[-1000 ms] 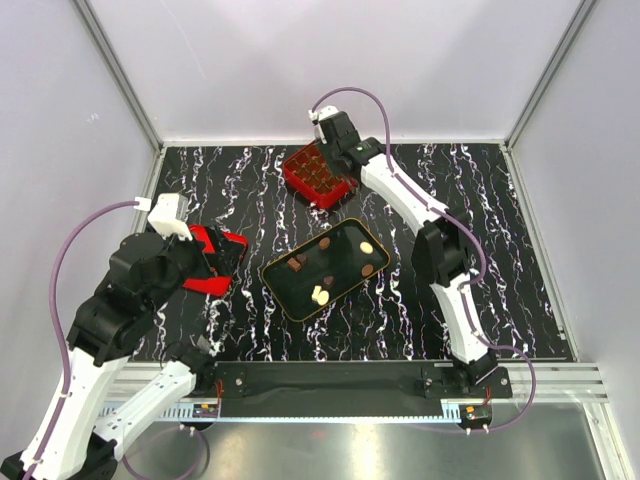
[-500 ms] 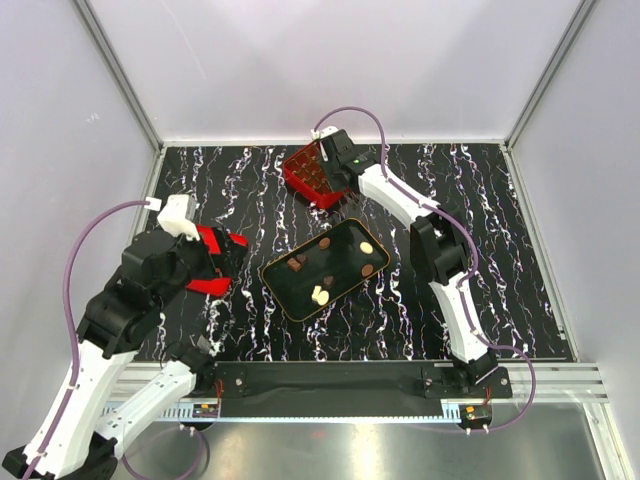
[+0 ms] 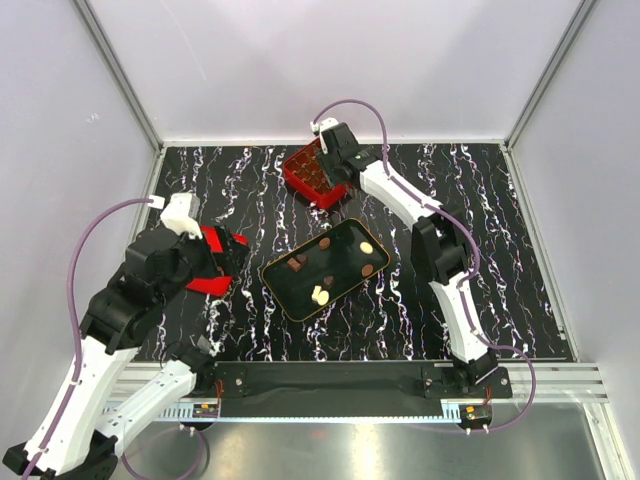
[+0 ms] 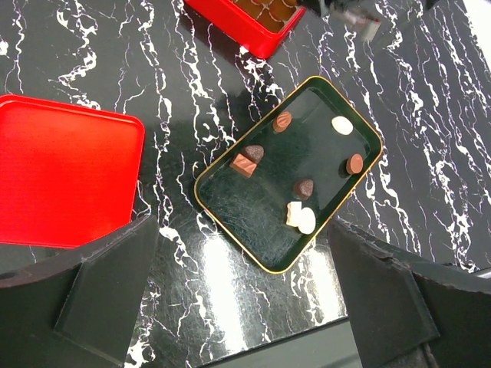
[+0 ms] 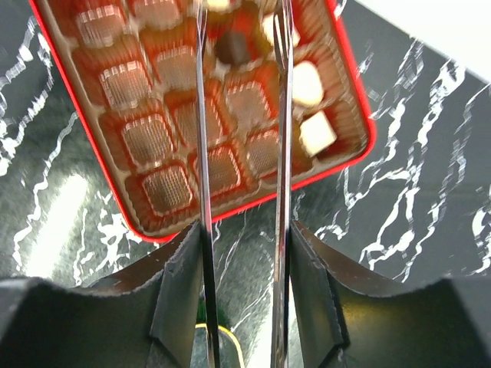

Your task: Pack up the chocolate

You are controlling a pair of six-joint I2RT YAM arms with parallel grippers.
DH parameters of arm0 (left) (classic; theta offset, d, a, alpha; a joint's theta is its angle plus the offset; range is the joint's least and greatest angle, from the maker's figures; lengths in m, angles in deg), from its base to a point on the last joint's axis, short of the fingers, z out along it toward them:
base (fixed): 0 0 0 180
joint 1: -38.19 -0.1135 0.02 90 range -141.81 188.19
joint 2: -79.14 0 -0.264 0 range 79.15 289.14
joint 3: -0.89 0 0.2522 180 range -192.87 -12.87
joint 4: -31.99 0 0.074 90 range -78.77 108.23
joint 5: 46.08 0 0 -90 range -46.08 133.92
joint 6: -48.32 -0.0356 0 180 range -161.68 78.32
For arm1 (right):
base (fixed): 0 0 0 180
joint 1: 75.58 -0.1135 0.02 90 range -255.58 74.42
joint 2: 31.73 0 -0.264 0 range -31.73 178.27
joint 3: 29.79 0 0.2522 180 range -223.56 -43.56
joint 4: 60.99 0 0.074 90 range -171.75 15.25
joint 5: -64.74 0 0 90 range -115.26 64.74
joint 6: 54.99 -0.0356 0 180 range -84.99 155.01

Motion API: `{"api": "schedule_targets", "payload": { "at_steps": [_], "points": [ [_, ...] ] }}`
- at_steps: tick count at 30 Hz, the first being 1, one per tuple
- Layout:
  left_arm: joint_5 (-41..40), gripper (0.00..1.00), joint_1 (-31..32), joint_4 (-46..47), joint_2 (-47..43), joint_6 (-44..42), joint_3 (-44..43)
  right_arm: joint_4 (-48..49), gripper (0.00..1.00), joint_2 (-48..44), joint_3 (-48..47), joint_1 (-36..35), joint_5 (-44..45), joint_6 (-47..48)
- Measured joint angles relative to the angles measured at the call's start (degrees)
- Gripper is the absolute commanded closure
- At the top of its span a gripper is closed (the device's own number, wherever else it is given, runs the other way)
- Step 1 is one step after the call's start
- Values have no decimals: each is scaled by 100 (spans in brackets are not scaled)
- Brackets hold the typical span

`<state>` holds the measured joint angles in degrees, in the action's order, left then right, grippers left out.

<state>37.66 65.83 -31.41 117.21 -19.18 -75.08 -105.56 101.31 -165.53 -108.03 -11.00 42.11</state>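
Several chocolate pieces, brown [image 4: 304,188] and cream-white [image 4: 299,217], lie in the black gold-rimmed tray [image 3: 345,252] [image 4: 261,218] at mid-table. The red gridded box [image 3: 305,170] [image 5: 349,92] stands at the back. It holds a dark chocolate [image 5: 232,47] and four white ones [image 5: 307,83], and its other cells show bare. My right gripper [image 3: 326,163] [image 5: 242,23] hangs over that box, open. Its thin blades straddle the dark piece, with a gap on the right side. My left gripper [image 3: 228,256] [image 4: 242,253] is wide open and holds nothing, just left of the tray's near corner.
The red box lid [image 3: 205,285] [image 4: 65,180] lies flat at the left, partly under my left gripper. The black marble-patterned table [image 3: 480,260] is walled in by white panels. A metal rail [image 3: 330,380] runs along its near edge.
My right gripper has come down and forward over the red box and its blades have spread apart. The left arm has shifted only slightly.
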Motion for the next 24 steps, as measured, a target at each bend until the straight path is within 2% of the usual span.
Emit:
{"api": "schedule_targets", "payload": {
  "at_steps": [5,8,12,15,21,24],
  "points": [
    [28,1,0,-4,0,-2,-37,-166,48,-278,-98,0,20,83],
    [42,1,0,-11,-20,-7,-85,-334,48,-868,317,-2,-50,57],
    [42,1,0,-44,-149,-9,-109,-590,47,-2555,1888,-96,-234,-2],
    [42,1,0,-52,-275,-11,-109,-839,47,-3438,2715,-448,-345,-44],
    [42,1,0,-52,-382,-2,-98,-1499,46,-4419,4162,-1637,-660,-492],
    [46,1,0,-48,-402,2,-94,-1759,46,-4634,4743,-1788,-748,-820]
  ]
}}
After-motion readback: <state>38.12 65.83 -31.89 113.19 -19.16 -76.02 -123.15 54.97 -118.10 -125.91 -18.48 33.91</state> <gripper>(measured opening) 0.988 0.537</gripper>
